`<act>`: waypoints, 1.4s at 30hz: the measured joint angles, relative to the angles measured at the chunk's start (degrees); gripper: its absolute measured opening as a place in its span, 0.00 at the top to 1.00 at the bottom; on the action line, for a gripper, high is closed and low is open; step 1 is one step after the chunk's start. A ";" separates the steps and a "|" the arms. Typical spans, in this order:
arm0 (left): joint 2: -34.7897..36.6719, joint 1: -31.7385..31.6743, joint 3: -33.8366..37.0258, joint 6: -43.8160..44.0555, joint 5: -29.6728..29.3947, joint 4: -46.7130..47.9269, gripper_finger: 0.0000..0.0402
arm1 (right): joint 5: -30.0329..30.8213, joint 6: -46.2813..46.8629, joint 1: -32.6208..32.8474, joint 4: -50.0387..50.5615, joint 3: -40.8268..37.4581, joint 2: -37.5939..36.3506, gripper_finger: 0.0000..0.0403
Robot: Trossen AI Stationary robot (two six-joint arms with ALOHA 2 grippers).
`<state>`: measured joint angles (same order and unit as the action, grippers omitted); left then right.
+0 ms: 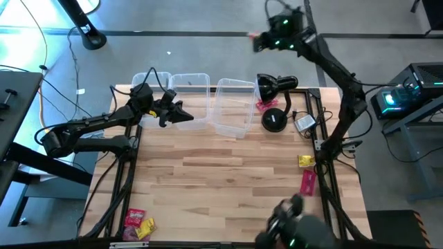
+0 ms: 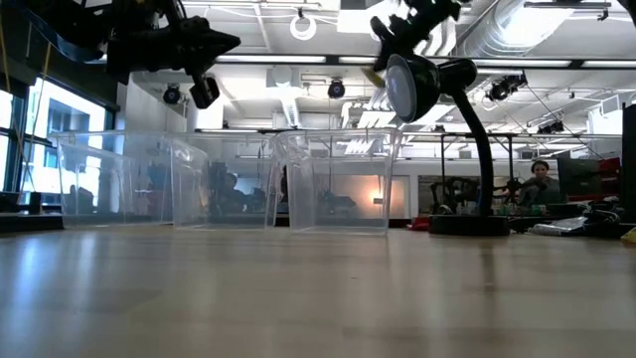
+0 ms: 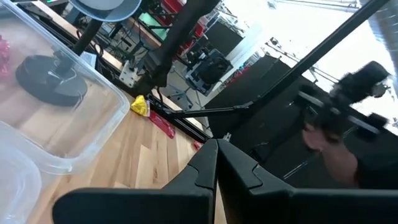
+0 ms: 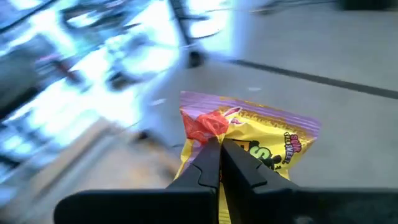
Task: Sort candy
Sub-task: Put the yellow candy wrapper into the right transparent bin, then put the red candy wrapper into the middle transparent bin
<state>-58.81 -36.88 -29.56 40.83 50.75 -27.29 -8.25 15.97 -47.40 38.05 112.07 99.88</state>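
Right gripper [image 4: 219, 144] raised beyond the table's far edge at one o'clock, pinching a yellow candy packet [image 4: 261, 146], left gripper [image 1: 185, 115] closed and empty over the middle clear tub [image 1: 190, 84], loose candy packets [image 1: 306, 171] at four o'clock

A robotics lab or workshop is shown. A wooden table [image 1: 228, 173] is framed by black rails, with cables run across a grey concrete floor [image 1: 208, 48]. Exposed ducting and pipes [image 2: 537, 25] are seen under an open ceiling, strip lights hung between them. Equipment racks with lit electronics [image 1: 405, 93] are parked alongside, and a person [image 2: 540, 179] is seated among benches beyond.
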 joint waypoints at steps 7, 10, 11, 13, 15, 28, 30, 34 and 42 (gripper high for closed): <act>0.00 -1.31 0.00 0.02 0.02 0.05 1.00 | -0.17 -3.44 12.23 5.66 0.02 0.02 1.00; 0.00 -1.78 -0.01 0.01 0.25 0.09 1.00 | 1.36 -3.02 14.95 10.71 0.01 0.02 1.00; 0.00 -1.85 0.00 -0.01 0.25 0.11 1.00 | 1.37 -3.00 15.71 12.54 0.00 0.02 1.00; 0.00 -2.17 0.00 -0.05 0.31 0.11 1.00 | 1.94 -2.95 17.01 15.25 0.00 0.41 1.00; 0.00 -2.53 -0.01 -0.10 0.32 0.13 1.00 | 2.06 -2.25 18.05 15.83 -0.01 1.35 0.99; 0.00 -3.63 0.00 0.42 2.96 0.29 1.00 | 1.77 -8.17 19.27 19.76 1.13 2.74 0.60; 0.00 -3.65 -0.02 0.42 2.94 0.31 1.00 | 3.82 -9.48 19.12 20.64 4.01 2.73 0.56; 0.00 -3.65 -0.02 0.45 2.94 0.38 1.00 | 19.73 -5.92 16.37 26.16 13.69 2.45 0.55; 0.00 -3.65 -0.02 -0.08 2.94 0.42 1.00 | 20.06 1.36 -0.43 38.33 17.70 2.36 0.55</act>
<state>-58.81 -40.53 -29.58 40.75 53.69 -26.87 11.81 17.33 -47.83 76.38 129.77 102.24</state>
